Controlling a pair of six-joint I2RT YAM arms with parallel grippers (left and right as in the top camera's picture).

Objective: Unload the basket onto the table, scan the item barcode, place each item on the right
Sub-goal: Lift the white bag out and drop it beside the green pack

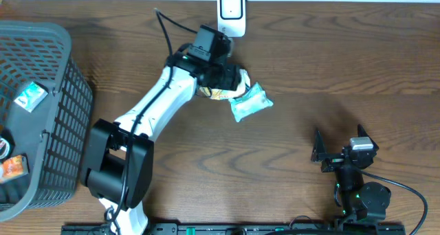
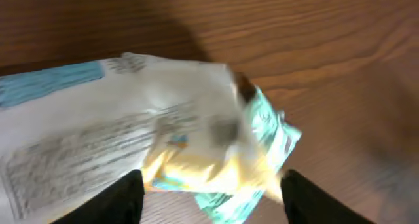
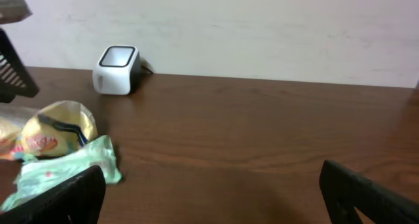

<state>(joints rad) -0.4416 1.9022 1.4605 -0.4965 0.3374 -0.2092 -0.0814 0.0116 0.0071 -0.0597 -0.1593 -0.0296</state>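
Parked at the far middle of the tabletop [image 1: 309,63], just short of the white scanner [image 1: 232,12]: a small heap of snack packets, with a gold packet [image 1: 217,93] tucked partly beneath the left gripper [image 1: 232,80] and a teal packet [image 1: 251,103] sticking out to its right. Seen from the left wrist, jaws standing well apart on either side of the heap and clamping nothing; directly below, a pale printed face of a packet, too blurred to pick out any barcode. Cannot tell whether either finger touches the wrapping. Heap's long axis running roughly left to right, crosswise to the short line from packets to scanner. Scanner straight beyond the heap, toward the far edge, close by. Right gripper [image 1: 337,151] down at the near right, spread wide and empty, well apart from both packets and scanner. Basket [image 1: 58,91] at the far left, out of the way. Judging from this, clearly the left arm's job: closing across the heap's short side looks easiest, then only a brief carry farther back to face the print toward the scanner window.
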